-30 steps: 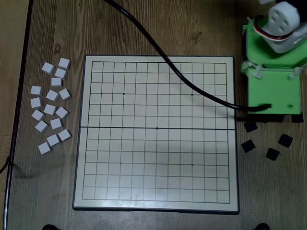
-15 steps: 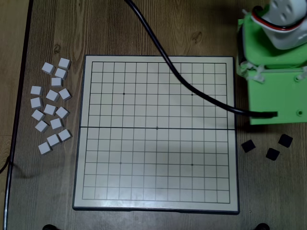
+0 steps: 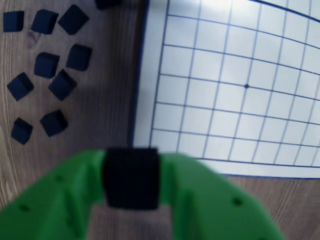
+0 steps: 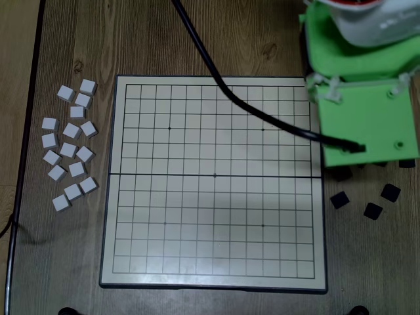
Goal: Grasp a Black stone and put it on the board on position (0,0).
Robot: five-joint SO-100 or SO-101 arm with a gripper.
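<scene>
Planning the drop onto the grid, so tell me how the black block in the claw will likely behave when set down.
The black block looks stiff: the claw grips its flat sides and it keeps its shape. Being small, it is probably light. Its square faces suggest it will sit flat on the board rather than roll, though it may slide if nudged.

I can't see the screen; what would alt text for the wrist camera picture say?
A green plastic two-finger gripper is shut on a small black square block, close to the camera and blurred. Beyond it lies a corner of the off-white gridded board on a wooden table, with more loose black blocks scattered to the left.
</scene>
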